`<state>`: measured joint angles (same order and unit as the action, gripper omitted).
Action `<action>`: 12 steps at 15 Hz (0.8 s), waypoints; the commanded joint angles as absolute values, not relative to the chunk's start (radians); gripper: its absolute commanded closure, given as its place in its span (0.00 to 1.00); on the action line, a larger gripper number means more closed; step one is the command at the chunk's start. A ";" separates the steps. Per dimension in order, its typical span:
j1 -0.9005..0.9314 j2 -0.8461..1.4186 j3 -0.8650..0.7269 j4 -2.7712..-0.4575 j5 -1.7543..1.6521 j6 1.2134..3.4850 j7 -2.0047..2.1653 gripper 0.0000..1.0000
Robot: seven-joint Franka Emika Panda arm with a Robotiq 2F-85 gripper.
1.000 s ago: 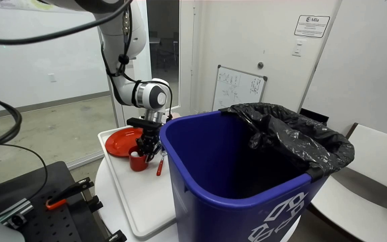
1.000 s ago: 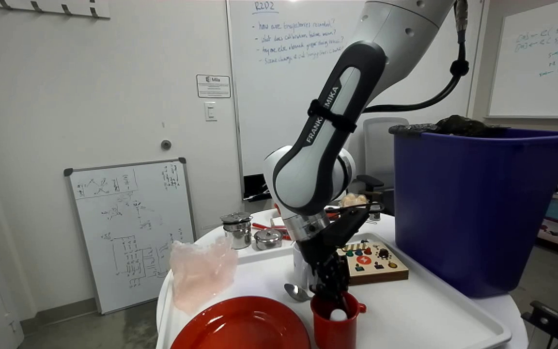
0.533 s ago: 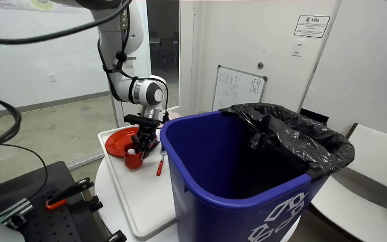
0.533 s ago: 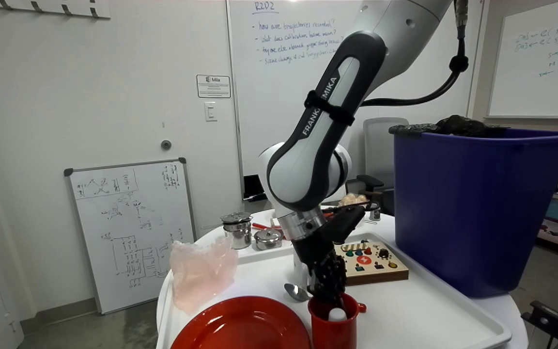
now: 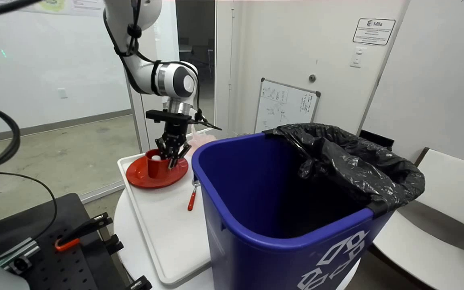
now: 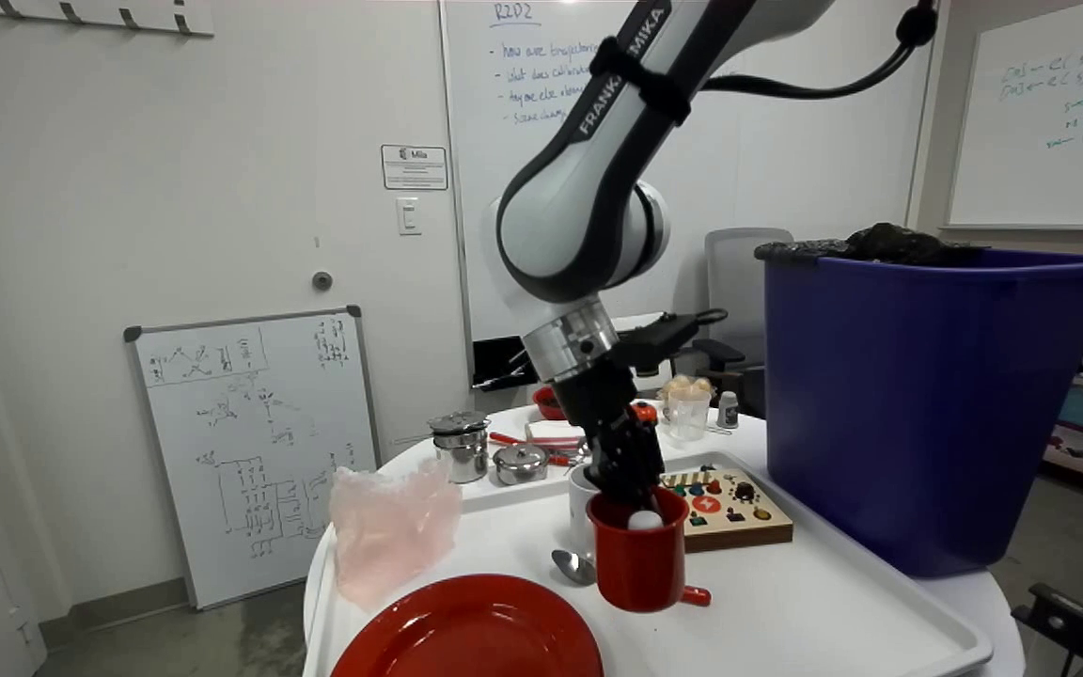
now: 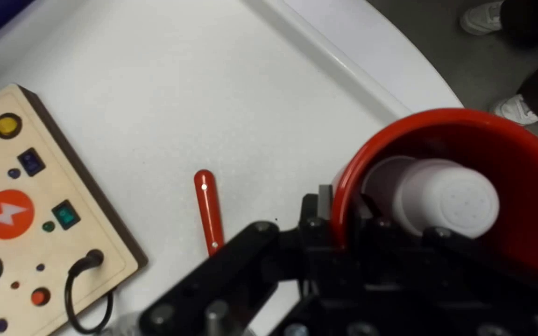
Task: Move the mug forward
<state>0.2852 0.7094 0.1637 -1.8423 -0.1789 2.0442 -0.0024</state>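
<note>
The red mug [image 5: 158, 169] hangs from my gripper [image 5: 170, 160], raised above the tray; in an exterior view its whole body shows. My gripper [image 6: 637, 498] is shut on the mug's rim, with one finger inside the wall and one outside. In the wrist view the fingertips [image 7: 342, 207] pinch the rim of the mug [image 7: 530, 196] at lower right. A white cup-like item [image 7: 460, 200] lies inside the mug. The mug is roughly upright, slightly tilted. Its base is hidden in the wrist view.
A red plate [image 6: 466, 625] lies on the white tray [image 5: 145, 241] beside the mug. A red-handled utensil [image 7: 208, 205] lies near it. A wooden button board [image 6: 734, 527], a white mug [image 6: 581, 512] and a pink bag [image 6: 391, 536] stand around. A tall blue bin [image 6: 918, 404] borders the tray.
My gripper and the red mug have risen together, clearly higher in both exterior views. The mug now overlaps the plate in an exterior view. The plate and utensil have not moved.
</note>
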 commanded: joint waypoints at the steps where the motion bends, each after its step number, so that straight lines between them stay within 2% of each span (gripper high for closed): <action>1: 0.271 0.658 0.199 -1.799 -0.105 2.001 -0.010 0.98; 7: 0.276 0.691 0.194 -1.660 0.051 2.000 0.092 0.98; 8: 0.282 0.671 0.190 -1.707 0.017 2.030 0.056 0.91; 12: 0.281 0.678 0.187 -1.689 0.032 2.029 0.079 0.91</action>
<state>0.2763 0.6771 0.1921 -1.6926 0.0284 2.0313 0.0810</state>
